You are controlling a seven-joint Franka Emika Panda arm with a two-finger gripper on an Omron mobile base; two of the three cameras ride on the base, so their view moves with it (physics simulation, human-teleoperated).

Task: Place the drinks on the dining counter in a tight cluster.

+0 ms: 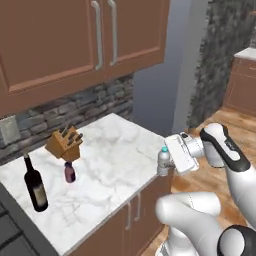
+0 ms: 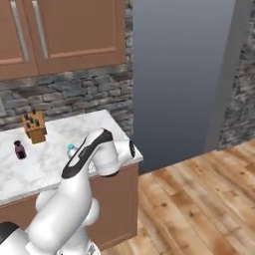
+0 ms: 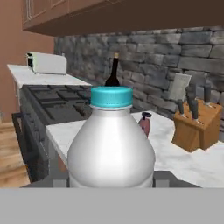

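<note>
At the marble counter's (image 1: 115, 150) near corner, the fingers (image 1: 169, 163) pinch the water bottle (image 1: 163, 161), open floor (image 2: 199, 199) beside it.

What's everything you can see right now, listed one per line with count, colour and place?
Small clear water bottle with blue cap: one, at the counter's front corner, against the gripper.
Tall dark wine bottle with cream label: one, counter's left end.
Tiny purple-brown bottle: one, beside the knife block.
Wooden knife block: one, tan, near the backsplash.
Small marble counter: one, white, grey-veined.
Stove: one, dark, left of the counter.
Gripper: one, white, at the water bottle; grasp unclear.
</note>
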